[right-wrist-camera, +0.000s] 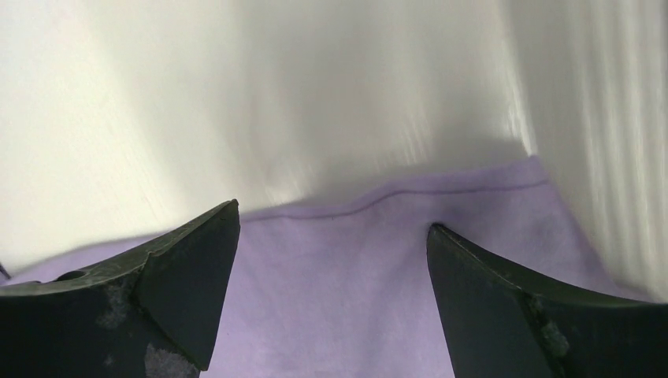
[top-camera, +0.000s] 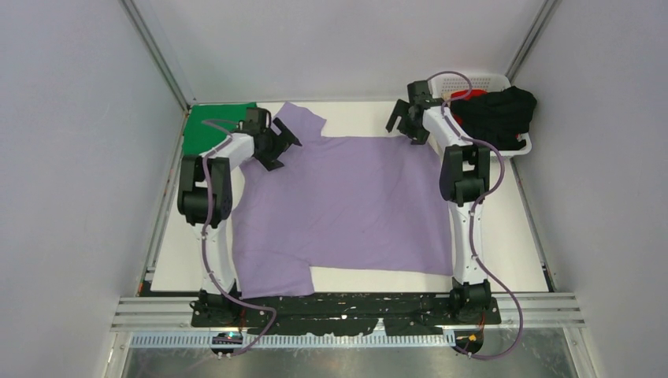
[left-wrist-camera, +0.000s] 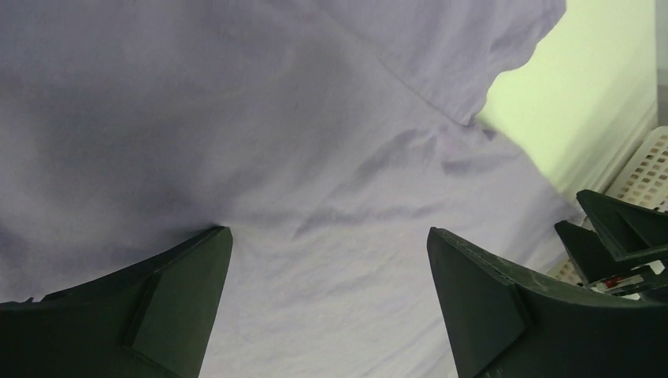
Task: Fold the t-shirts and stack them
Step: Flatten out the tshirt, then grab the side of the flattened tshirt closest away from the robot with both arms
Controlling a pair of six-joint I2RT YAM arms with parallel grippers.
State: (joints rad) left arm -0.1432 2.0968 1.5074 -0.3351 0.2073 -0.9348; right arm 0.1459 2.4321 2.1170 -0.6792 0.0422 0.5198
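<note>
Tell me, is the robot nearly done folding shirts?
No. The bright green cloth shirt looks folded, far left. The lavender cloth shirt lies spread under the open left claw and right claw. A black cloth shirt and a red cloth shirt wait in the white plastic basket.

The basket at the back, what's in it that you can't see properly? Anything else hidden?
Top view: the red t-shirt in the basket is nearly all buried under the black t-shirt.
Top view: the left arm covers part of the green t-shirt.
Right wrist view: everything past the lavender t-shirt is blurred.
</note>
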